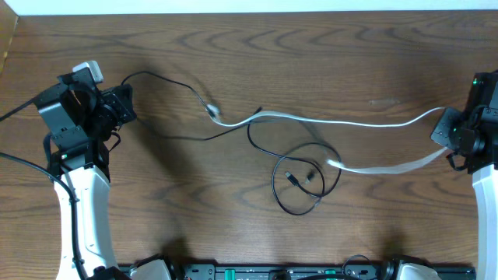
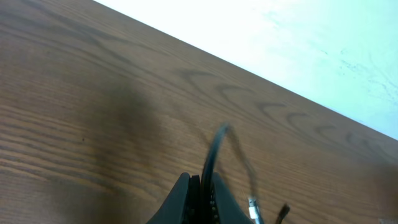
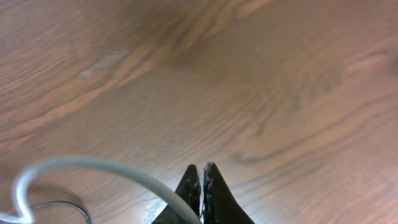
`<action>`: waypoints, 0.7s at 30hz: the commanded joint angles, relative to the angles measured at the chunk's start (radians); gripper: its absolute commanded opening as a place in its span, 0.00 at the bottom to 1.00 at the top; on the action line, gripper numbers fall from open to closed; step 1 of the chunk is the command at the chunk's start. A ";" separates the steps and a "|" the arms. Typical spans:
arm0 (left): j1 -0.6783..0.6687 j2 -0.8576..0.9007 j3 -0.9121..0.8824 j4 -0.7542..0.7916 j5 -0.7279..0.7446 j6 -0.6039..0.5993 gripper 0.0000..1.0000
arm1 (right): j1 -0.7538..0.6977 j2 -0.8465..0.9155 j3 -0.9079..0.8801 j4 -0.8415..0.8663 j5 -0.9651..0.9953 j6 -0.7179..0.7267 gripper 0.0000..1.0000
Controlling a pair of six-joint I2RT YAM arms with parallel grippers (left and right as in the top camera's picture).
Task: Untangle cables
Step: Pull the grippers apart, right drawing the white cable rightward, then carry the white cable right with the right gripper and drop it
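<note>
Cables are lying across the middle of the wooden table [image 1: 233, 47]. One is thin and black [image 1: 273, 180], the other white [image 1: 342, 123], and they are not yet separate. The black cable is forming a loose ring a little toward the near edge. From there it is running toward the left edge, where one end is rising off the wood. The white cable is stretching in two strands from the right edge. The longer strand is reaching past the centre and meeting the black one near a small plug, while the shorter strand is ending at the ring.

The left gripper [image 2: 200, 183] is sitting near the left edge with its fingers clenched on the black cable, which is arching up out of them in the wrist view. The right gripper [image 3: 202, 171] is sitting at the right edge, clamped on the white cable, which is curving in to its fingertips.

Judging by this layout, the spreading step is in hand, with each arm gripping one colour at opposite sides. The cables are crossing in at least two spots. The next move is probably calling for drawing the white strand clear of the black ring, or lifting one cable over the other, with a gentle pull so the ring is not cinching into a knot.
</note>
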 commanded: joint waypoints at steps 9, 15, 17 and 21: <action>0.076 -0.011 0.012 -0.010 0.046 -0.025 0.08 | -0.089 -0.016 0.012 -0.028 0.012 0.066 0.01; 0.059 -0.011 0.012 -0.016 0.108 -0.025 0.08 | -0.048 -0.016 0.012 0.013 -0.134 -0.031 0.01; 0.051 -0.011 0.012 -0.018 0.122 -0.025 0.08 | -0.030 -0.018 0.013 0.023 -0.145 -0.037 0.01; 0.021 -0.011 0.012 -0.038 0.133 -0.025 0.08 | -0.004 -0.028 0.022 0.040 -0.145 -0.037 0.01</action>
